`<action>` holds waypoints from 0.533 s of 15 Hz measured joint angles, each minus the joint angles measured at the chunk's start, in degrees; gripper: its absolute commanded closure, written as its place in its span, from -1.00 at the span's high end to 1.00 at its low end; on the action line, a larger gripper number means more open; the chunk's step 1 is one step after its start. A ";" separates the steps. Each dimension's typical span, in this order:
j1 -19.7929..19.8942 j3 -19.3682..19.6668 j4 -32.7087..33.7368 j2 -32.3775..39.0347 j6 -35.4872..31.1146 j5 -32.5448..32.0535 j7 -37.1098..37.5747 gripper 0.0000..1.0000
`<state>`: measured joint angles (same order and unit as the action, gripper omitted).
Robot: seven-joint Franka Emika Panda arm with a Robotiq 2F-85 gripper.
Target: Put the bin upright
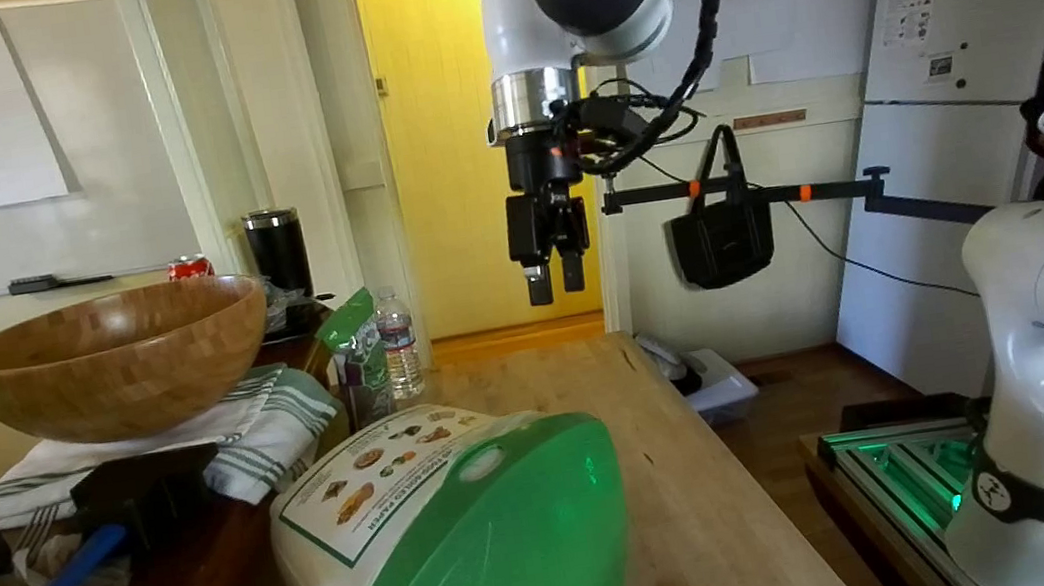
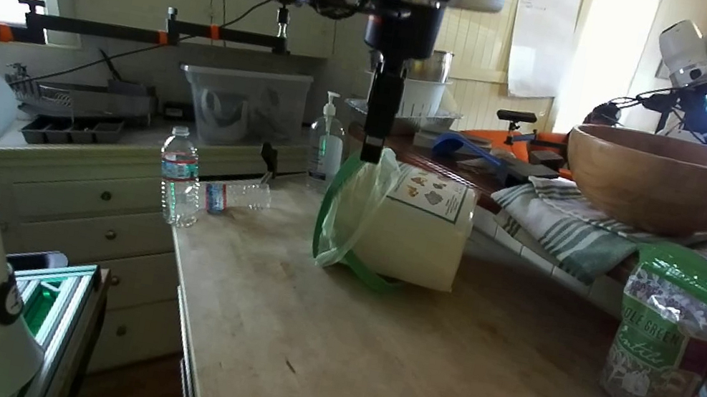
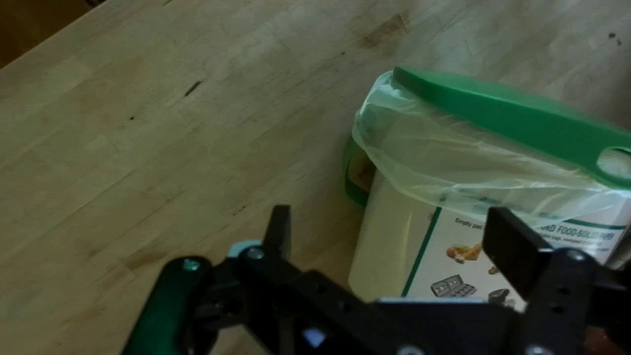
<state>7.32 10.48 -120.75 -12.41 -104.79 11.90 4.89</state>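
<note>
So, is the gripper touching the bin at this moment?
Apart. In an exterior view, the gripper hangs higher than the bin, with parts of the yellow door and the wooden tabletop showing plainly in the gap between them.

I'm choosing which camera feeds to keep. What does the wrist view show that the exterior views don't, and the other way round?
Only the wrist view: legible label text beginning "Empty", and screw heads on the gripper.

Only the exterior views, both of them: the wooden bowl, the striped towel, the green-topped pouch with a water bottle beside it, and the robot's base.

Shared: the gripper, the bin on its side, its green lid and the light wooden tabletop.
</note>
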 measured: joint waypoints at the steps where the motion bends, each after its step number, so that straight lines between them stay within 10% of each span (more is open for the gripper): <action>1: 0.27 0.28 -0.02 1.32 -0.77 1.42 0.49 1.00; 8: 0.67 0.43 0.34 4.44 -1.64 3.36 1.55 1.00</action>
<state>7.99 10.91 -120.41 -7.98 -106.43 15.25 6.43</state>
